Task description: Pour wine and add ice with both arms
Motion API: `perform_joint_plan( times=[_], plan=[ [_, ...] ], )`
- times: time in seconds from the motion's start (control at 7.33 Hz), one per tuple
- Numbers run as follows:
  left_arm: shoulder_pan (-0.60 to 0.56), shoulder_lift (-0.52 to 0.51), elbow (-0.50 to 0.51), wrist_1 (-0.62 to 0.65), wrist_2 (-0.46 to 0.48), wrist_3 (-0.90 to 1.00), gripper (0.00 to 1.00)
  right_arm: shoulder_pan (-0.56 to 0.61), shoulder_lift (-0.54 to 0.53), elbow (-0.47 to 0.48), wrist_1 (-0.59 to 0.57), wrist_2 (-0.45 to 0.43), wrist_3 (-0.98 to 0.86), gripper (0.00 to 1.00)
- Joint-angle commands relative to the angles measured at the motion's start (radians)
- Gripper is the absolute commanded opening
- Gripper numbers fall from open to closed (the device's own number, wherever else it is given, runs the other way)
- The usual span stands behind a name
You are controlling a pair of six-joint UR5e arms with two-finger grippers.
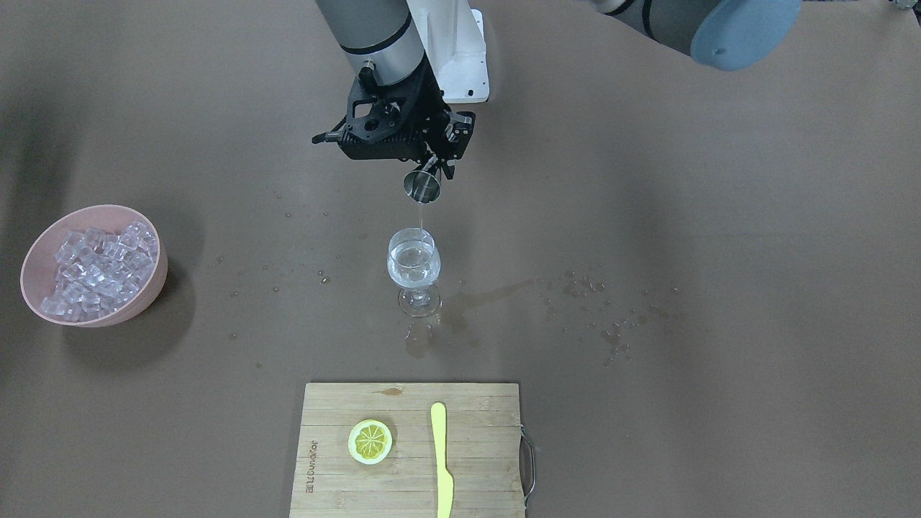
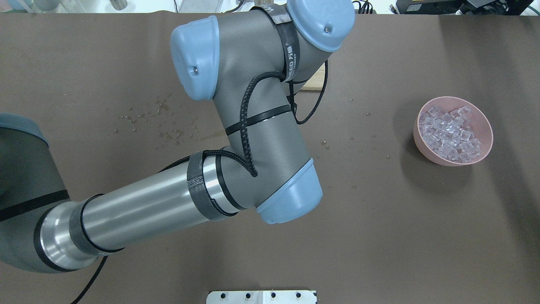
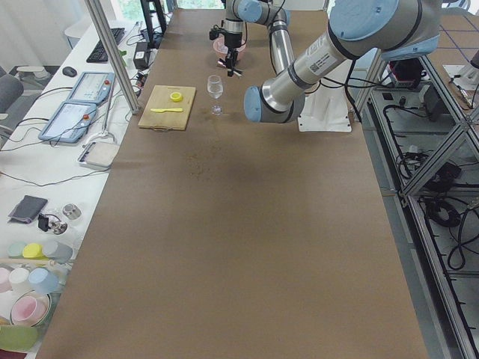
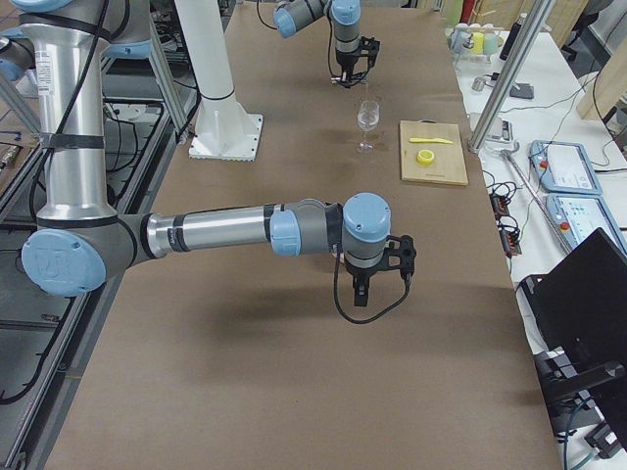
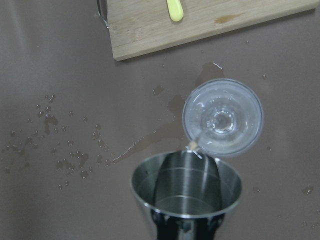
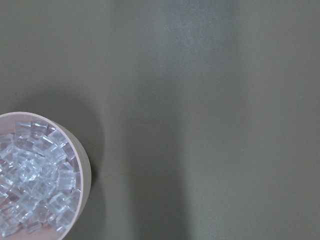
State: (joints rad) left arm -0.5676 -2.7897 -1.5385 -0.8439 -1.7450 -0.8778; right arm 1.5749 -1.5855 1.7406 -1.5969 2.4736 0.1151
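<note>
My left gripper (image 1: 432, 167) is shut on a steel jigger (image 1: 422, 187) and holds it tilted above the stemmed glass (image 1: 414, 262). A thin stream of clear wine (image 1: 420, 212) falls from the jigger's lip into the glass, which holds some liquid. In the left wrist view the jigger (image 5: 186, 192) sits just before the glass's rim (image 5: 222, 117). The ice (image 1: 97, 270) is heaped in a pink bowl (image 1: 157, 277). My right gripper (image 4: 362, 294) hovers over the table. The right wrist view shows the ice (image 6: 30, 195) at lower left. The right gripper is open.
A wooden cutting board (image 1: 482, 432) with a lemon slice (image 1: 370, 441) and a yellow knife (image 1: 442, 460) lies beyond the glass. Spilled droplets and wet patches (image 1: 611, 331) lie around the glass. The white base block (image 1: 460, 57) stands behind my left gripper.
</note>
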Motion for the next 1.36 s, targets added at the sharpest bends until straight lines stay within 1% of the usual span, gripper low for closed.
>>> perform_joint_plan(
  times=[0.0, 0.14, 0.27, 0.68, 0.82, 0.95, 1.23],
  plan=[
    [0.000, -0.045, 0.040, 0.086, -0.001, 0.028, 0.00, -0.001, -0.001, -0.004, 0.000, -0.001, 0.000, 1.00],
    [0.000, -0.059, 0.040, 0.144, -0.002, 0.090, 0.00, 0.001, -0.001, -0.007, 0.000, -0.001, 0.000, 1.00],
    [0.000, -0.063, 0.043, 0.163, -0.007, 0.120, 0.00, -0.001, -0.001, -0.009, 0.000, -0.001, 0.000, 1.00],
    [0.000, -0.071, 0.077, 0.194, -0.015, 0.120, 0.00, -0.001, -0.004, -0.010, 0.000, -0.001, 0.000, 1.00],
    [0.000, -0.097, 0.109, 0.194, -0.015, 0.120, 0.00, -0.001, -0.004, -0.013, 0.000, -0.001, 0.000, 1.00],
    [0.000, -0.147, 0.183, 0.192, -0.015, 0.120, 0.00, -0.001, -0.005, -0.018, 0.002, -0.001, 0.000, 1.00],
    [-0.003, -0.163, 0.205, 0.178, -0.011, 0.122, 0.00, -0.001, -0.005, -0.022, 0.002, -0.001, 0.000, 1.00]
  ],
)
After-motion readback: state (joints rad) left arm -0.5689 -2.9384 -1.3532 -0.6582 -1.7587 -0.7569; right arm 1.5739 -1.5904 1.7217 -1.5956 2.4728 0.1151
